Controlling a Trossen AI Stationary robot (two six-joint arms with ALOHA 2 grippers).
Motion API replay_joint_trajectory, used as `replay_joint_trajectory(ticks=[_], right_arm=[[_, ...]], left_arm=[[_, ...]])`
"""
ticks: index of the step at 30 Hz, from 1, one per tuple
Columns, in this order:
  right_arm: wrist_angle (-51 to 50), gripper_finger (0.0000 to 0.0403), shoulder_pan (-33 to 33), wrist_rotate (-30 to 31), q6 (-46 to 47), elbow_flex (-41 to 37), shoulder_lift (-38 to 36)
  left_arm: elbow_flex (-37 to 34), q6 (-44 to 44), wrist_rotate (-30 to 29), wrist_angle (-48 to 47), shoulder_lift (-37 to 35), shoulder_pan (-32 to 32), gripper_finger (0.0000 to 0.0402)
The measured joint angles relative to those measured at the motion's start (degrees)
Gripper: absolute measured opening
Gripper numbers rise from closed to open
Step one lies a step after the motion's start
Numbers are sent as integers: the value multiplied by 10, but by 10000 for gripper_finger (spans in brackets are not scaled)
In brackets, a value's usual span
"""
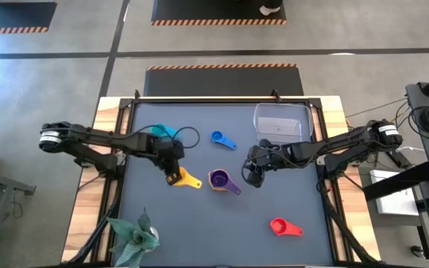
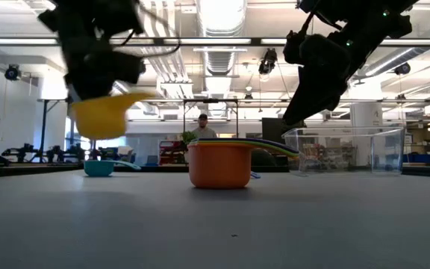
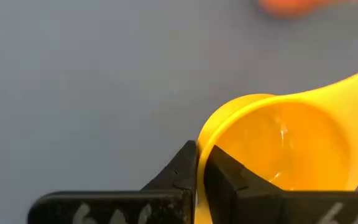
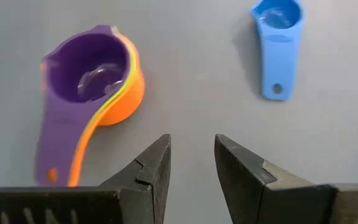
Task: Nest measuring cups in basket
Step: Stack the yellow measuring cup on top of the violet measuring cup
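Note:
My left gripper is shut on the yellow cup, held above the mat left of the stack. The stack has the purple cup nested in green and orange ones; it rests on its base at the mat's centre. My right gripper hangs open above the mat, right of the stack. The blue cup lies toward the far side, the teal cup far left, the red cup near right. The clear basket stands at the far right. My left gripper pinches the yellow cup's wall at the rim, one finger inside the bowl and one outside. The cup is lifted clear of the mat, its handle pointing toward the stack.
A green paper-like plant stands at the near left corner. The dark mat has bare room along its near side. A black cable loop hangs from my left arm above the mat. A person is far behind the table.

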Motion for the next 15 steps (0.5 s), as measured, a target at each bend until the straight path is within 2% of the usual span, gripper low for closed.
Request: replay_joint_trajectory(ticks=[6,15], right_arm=[[-1,114,-18,2,0,0,0],[-3,114,-25,0,10,0,0]], left_arm=[[97,52,-30,1,52,0,1],[198,71,-18,41,182,1,0]])
